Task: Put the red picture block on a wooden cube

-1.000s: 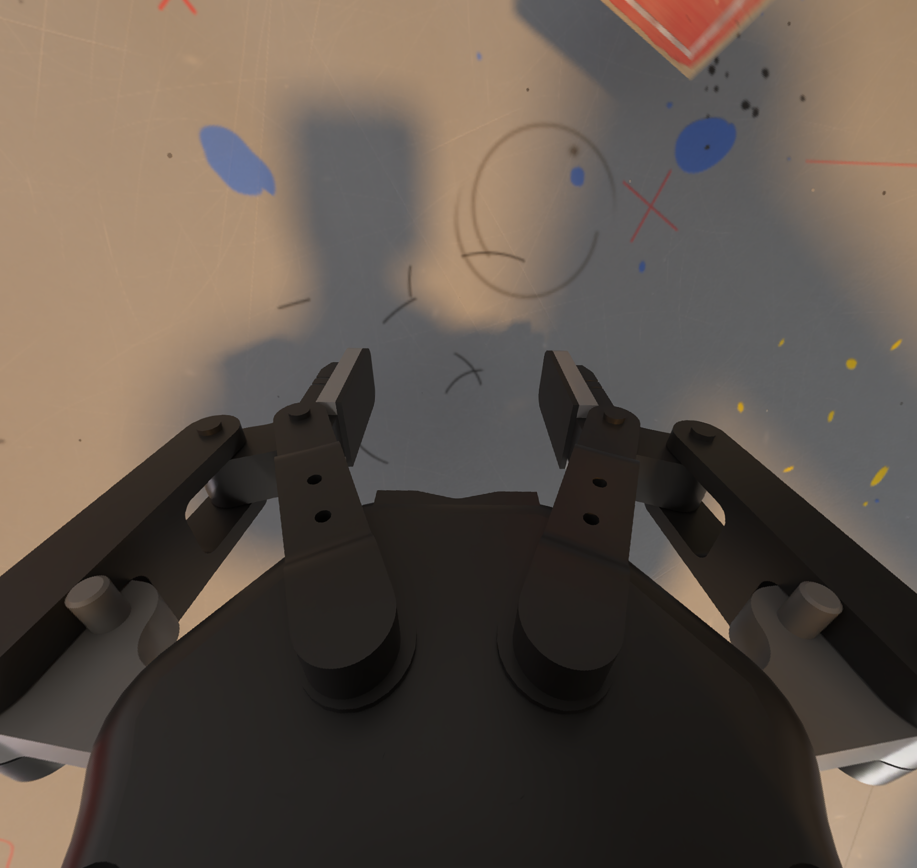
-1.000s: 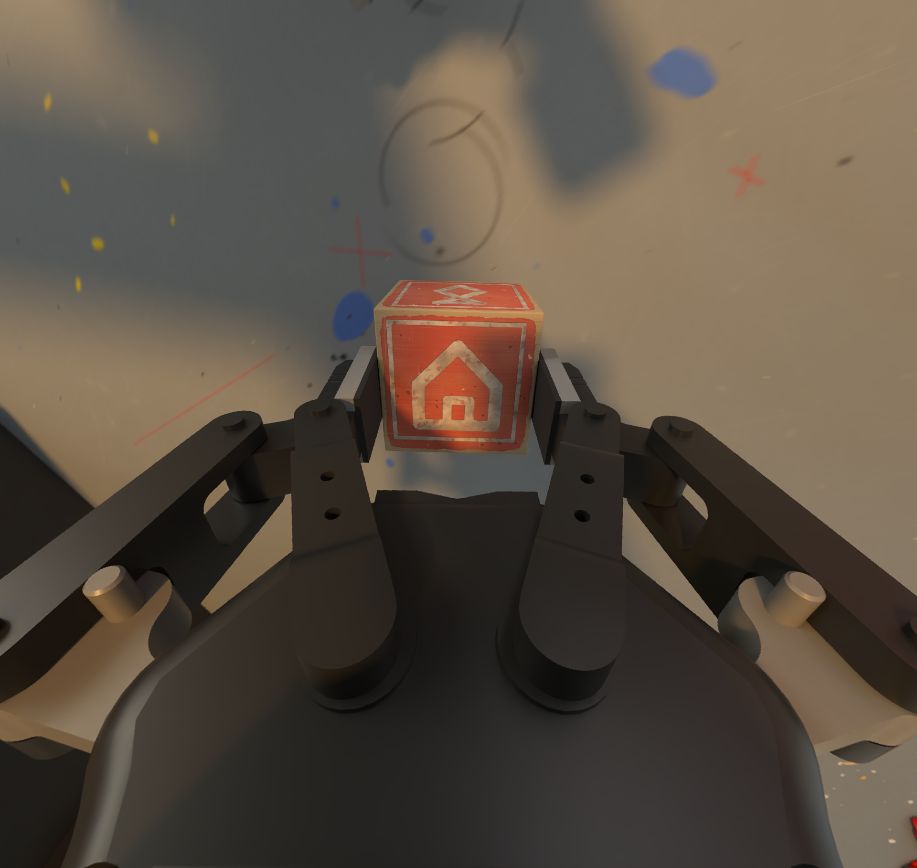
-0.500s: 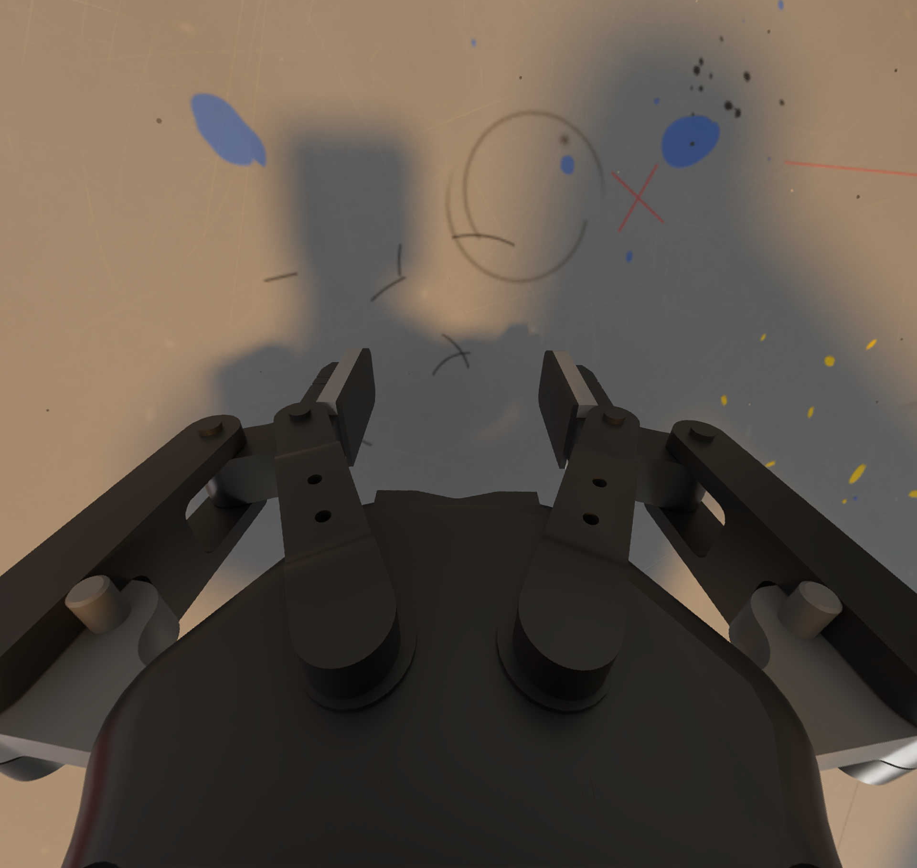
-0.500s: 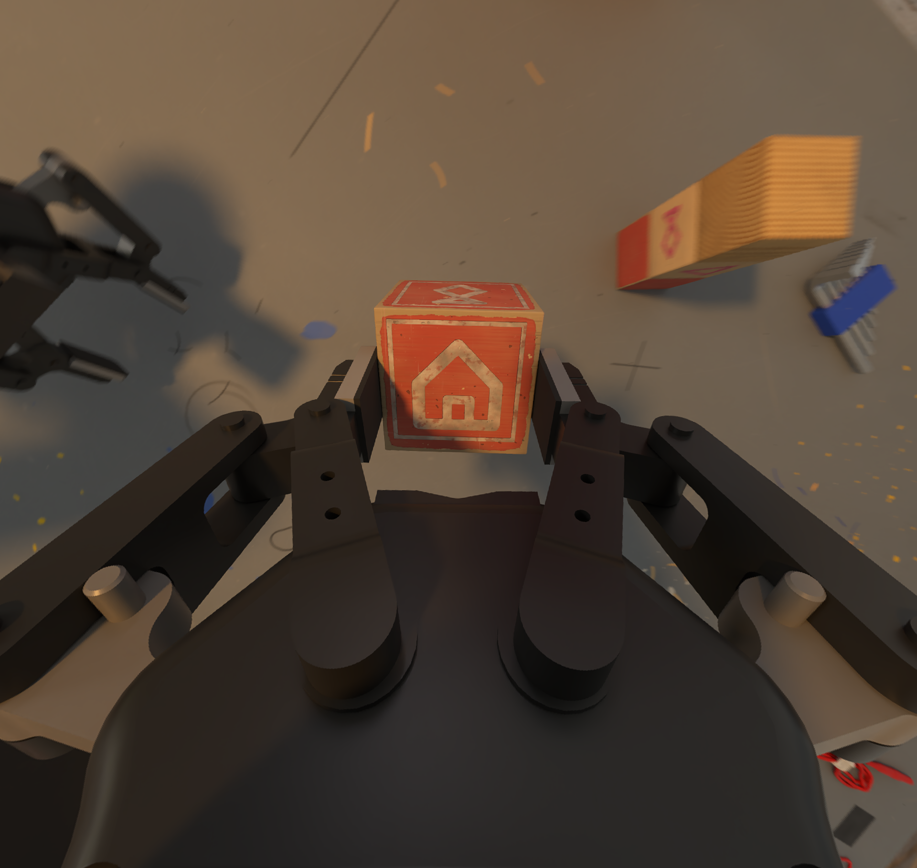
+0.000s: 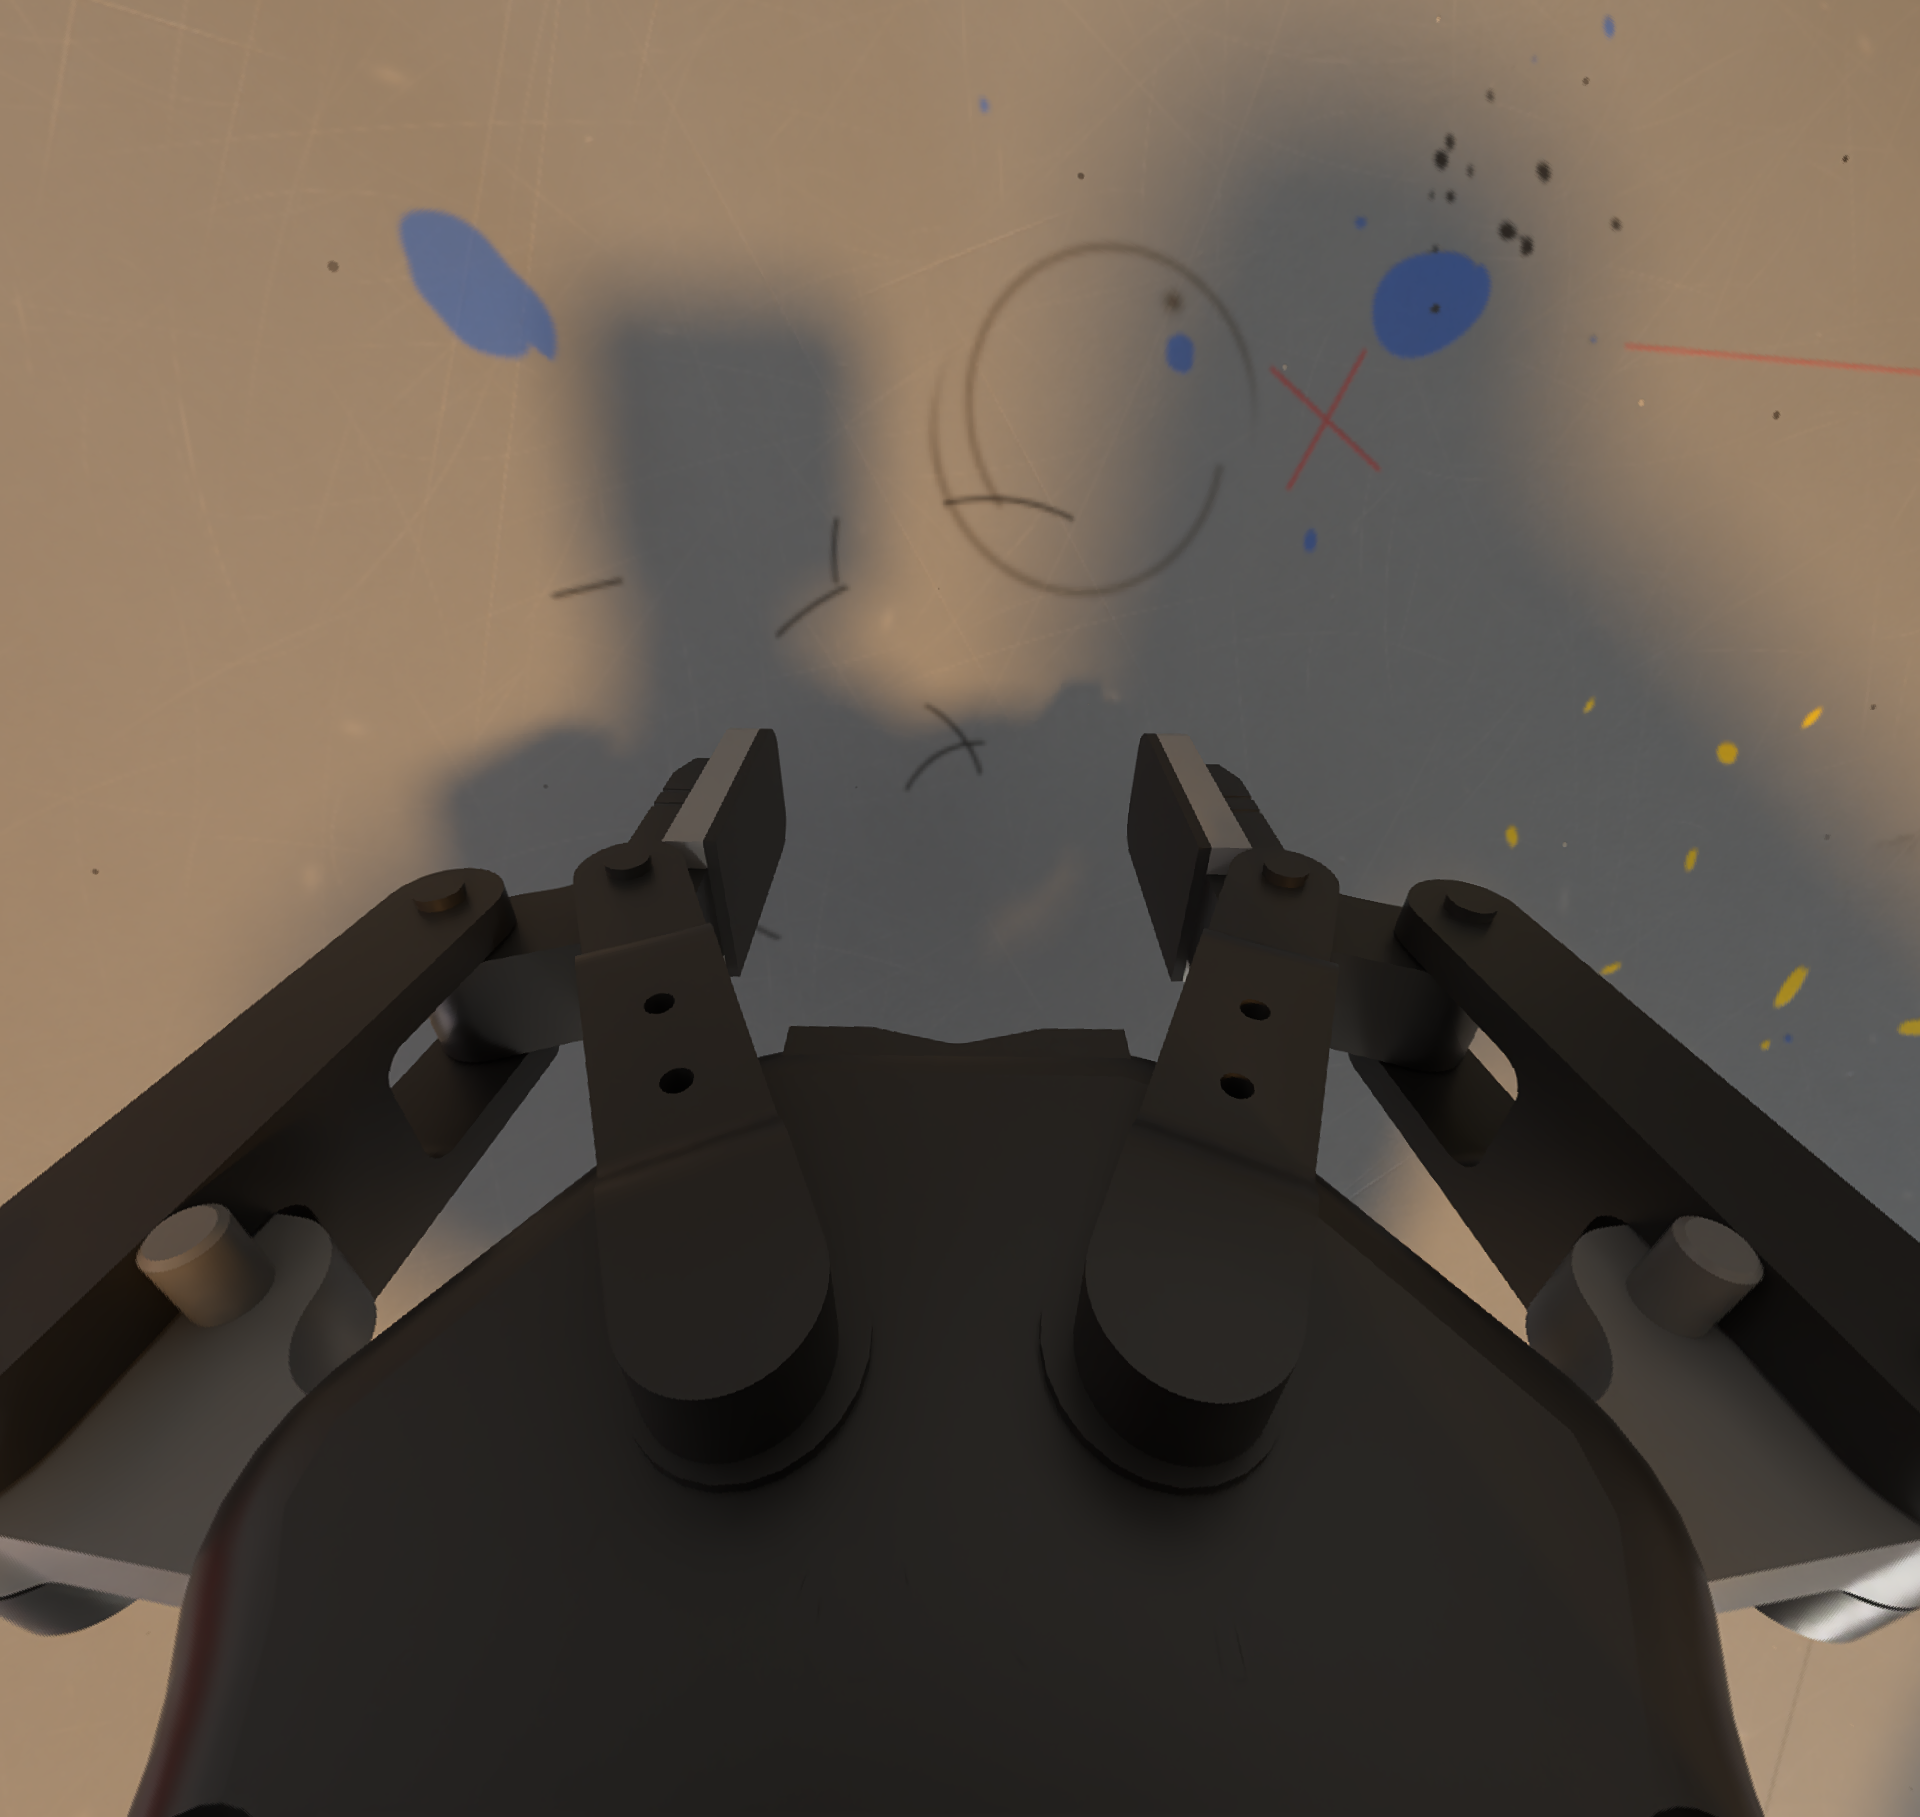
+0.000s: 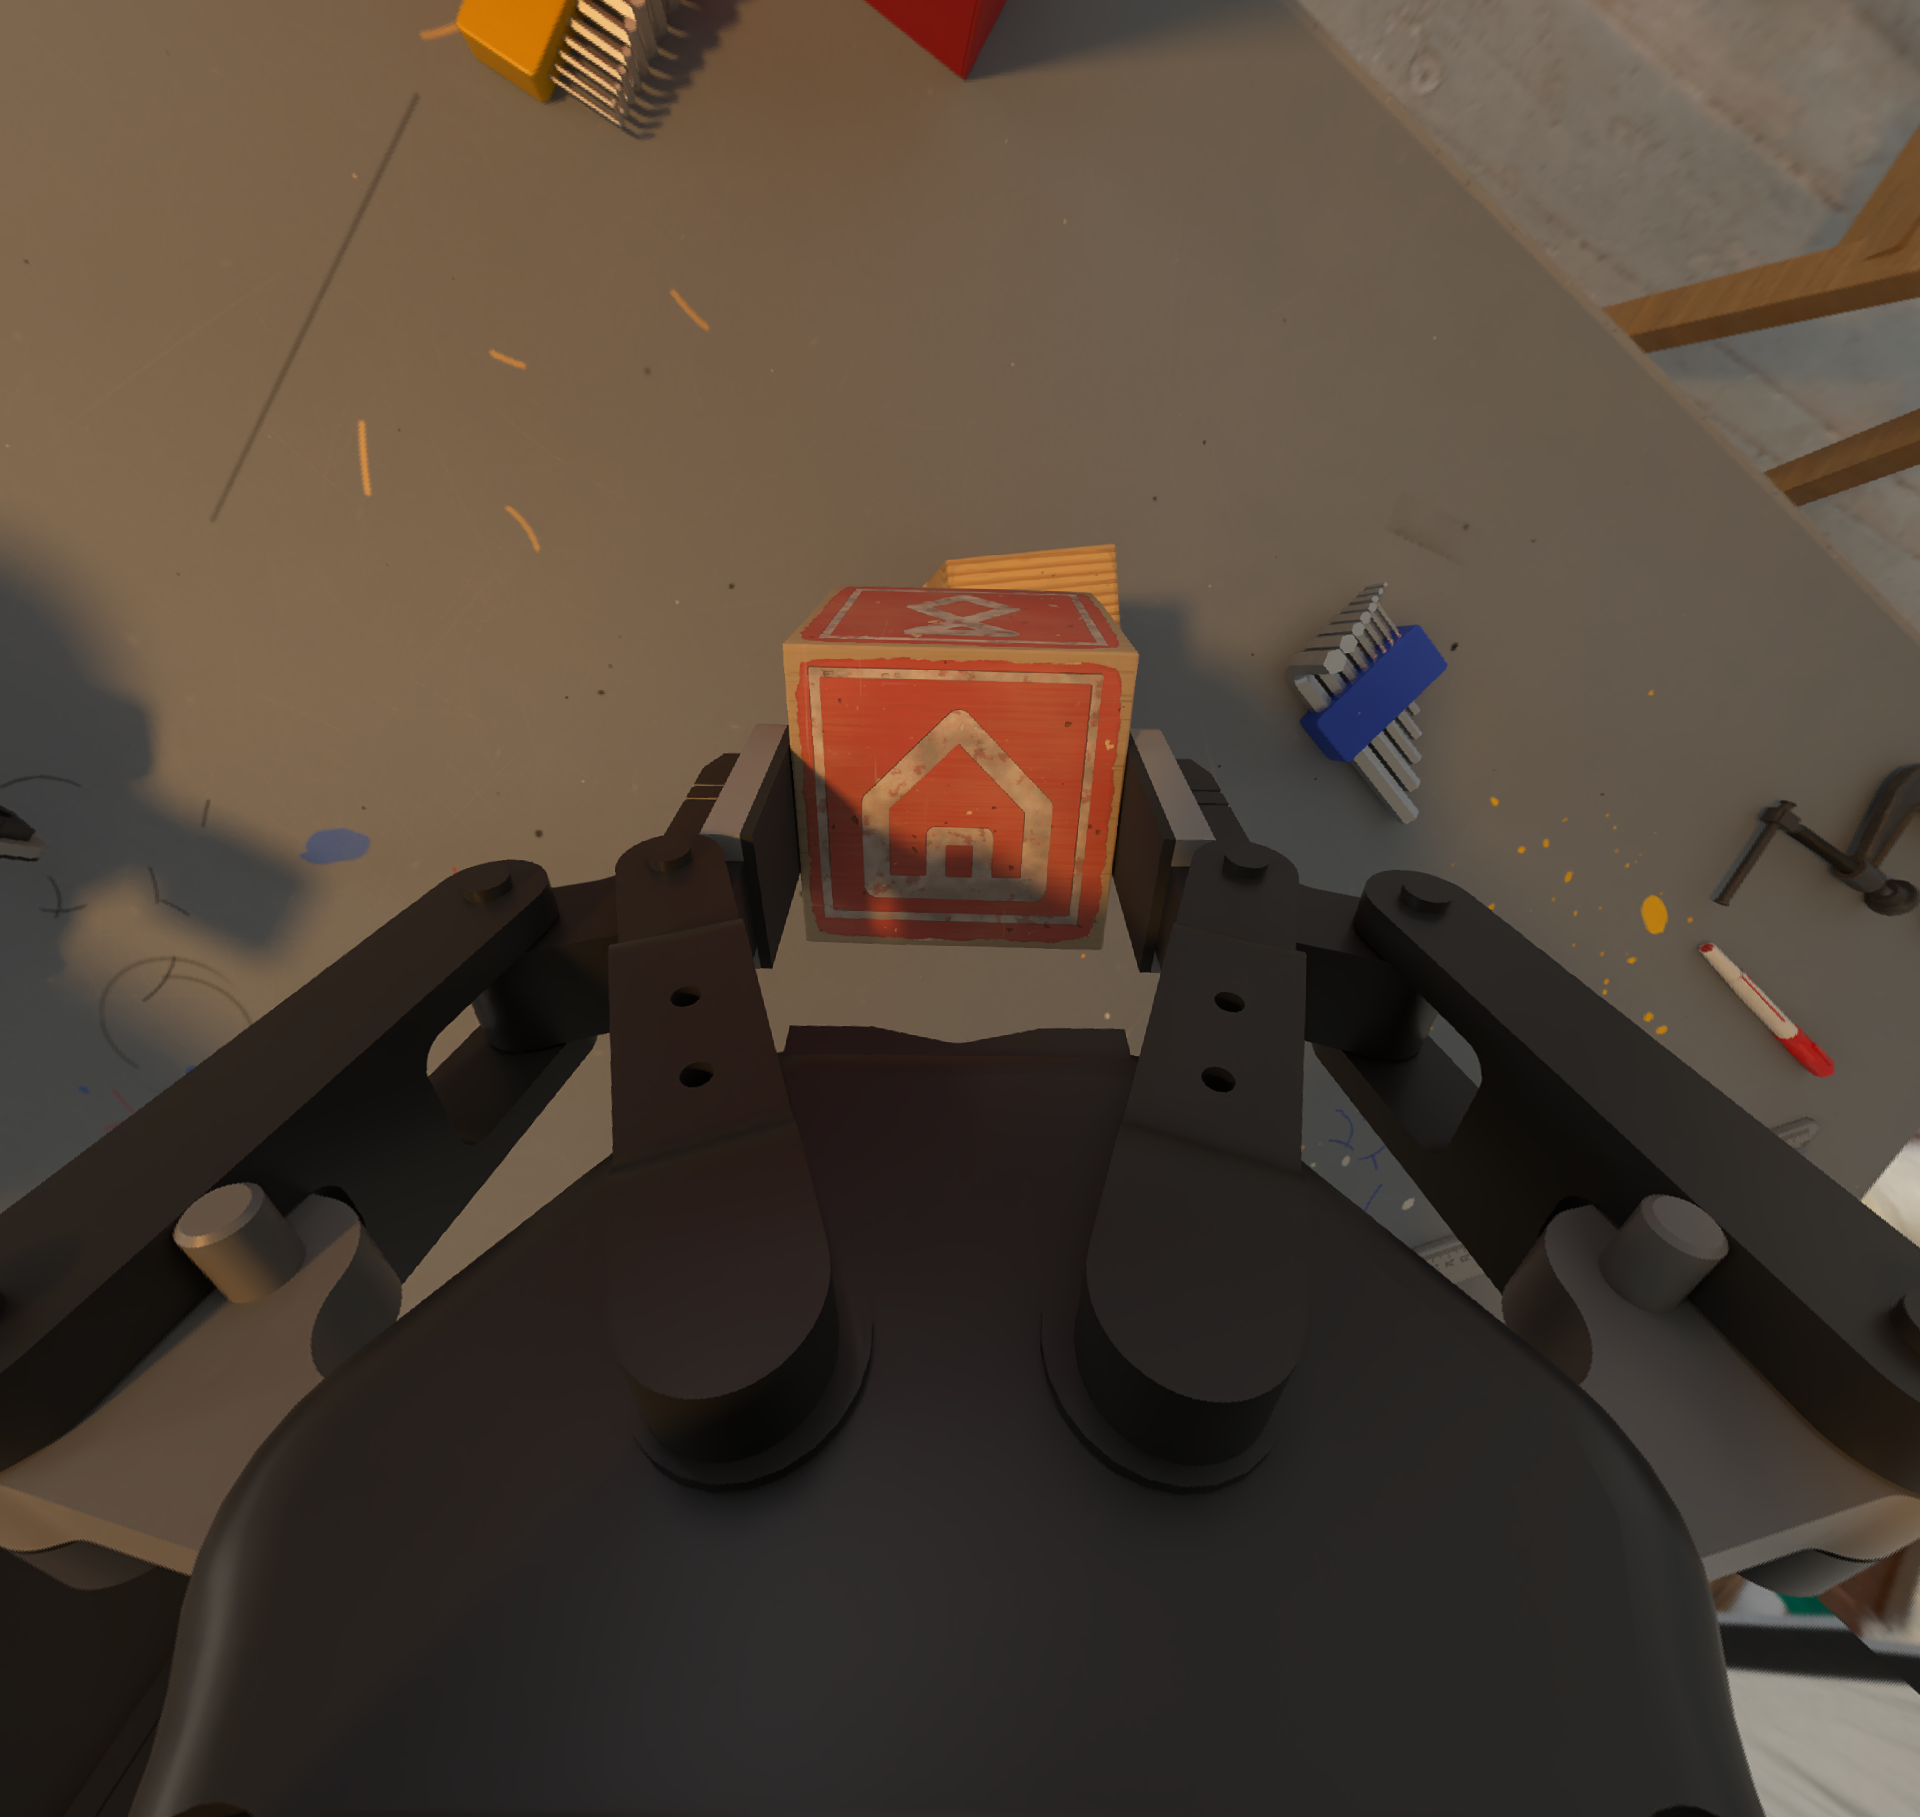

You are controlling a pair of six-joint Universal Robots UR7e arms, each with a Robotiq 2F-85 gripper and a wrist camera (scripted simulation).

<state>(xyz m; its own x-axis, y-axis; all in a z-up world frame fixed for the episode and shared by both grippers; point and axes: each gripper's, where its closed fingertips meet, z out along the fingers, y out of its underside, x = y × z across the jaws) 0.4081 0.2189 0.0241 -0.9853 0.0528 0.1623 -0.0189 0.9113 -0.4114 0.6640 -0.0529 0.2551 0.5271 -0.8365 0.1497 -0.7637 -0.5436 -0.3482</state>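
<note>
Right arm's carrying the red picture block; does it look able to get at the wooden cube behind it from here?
Probably yes. The right gripper holds the red picture block, and the wooden cube peeks out just beyond it, top bare. Nothing stands between them on the table.

I can read no words, brands or numbers in either view. What I do see are signs. The red block (image 6: 956, 780) carries a white house pictogram inside a double square border on the face toward my camera, and a white diamond-shaped figure on its top face. On the surface (image 5: 260, 572) under my left camera there are two red X marks (image 5: 1328, 420), a pencilled circle (image 5: 1101, 417) and a few short pencil arcs. Blue scribbles (image 6: 1351, 1144) beside my right gripper are too faint to make out.
</note>
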